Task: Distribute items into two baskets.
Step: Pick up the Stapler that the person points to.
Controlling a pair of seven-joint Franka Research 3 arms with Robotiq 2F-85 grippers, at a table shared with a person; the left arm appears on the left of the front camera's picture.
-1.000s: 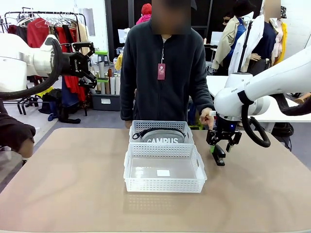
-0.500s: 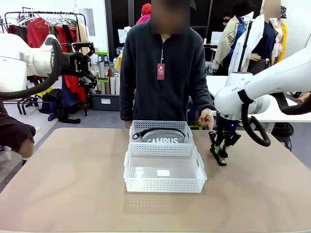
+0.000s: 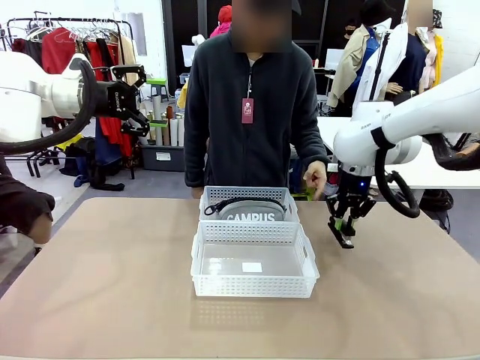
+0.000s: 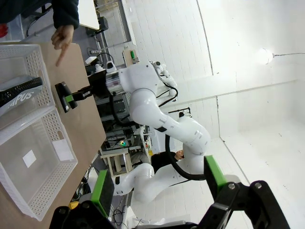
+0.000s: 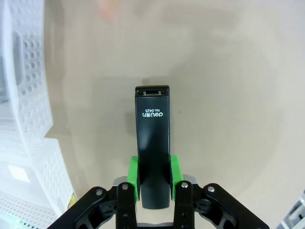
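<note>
Bare tabletop (image 3: 105, 285) lies open to the left of and before the larger basket (image 3: 253, 286), itself free from above (the smaller basket (image 3: 247, 193) touching behind it holds a pouch (image 3: 251, 213)). On the right, a person's hand (image 3: 315, 178) hangs near the right gripper (image 3: 343, 223), clamped on a stapler (image 3: 343, 237), crowding that side.

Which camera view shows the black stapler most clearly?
The right wrist view: the stapler is large, its print readable, clamped in the right gripper. The front and left wrist views show it small and distant.
</note>
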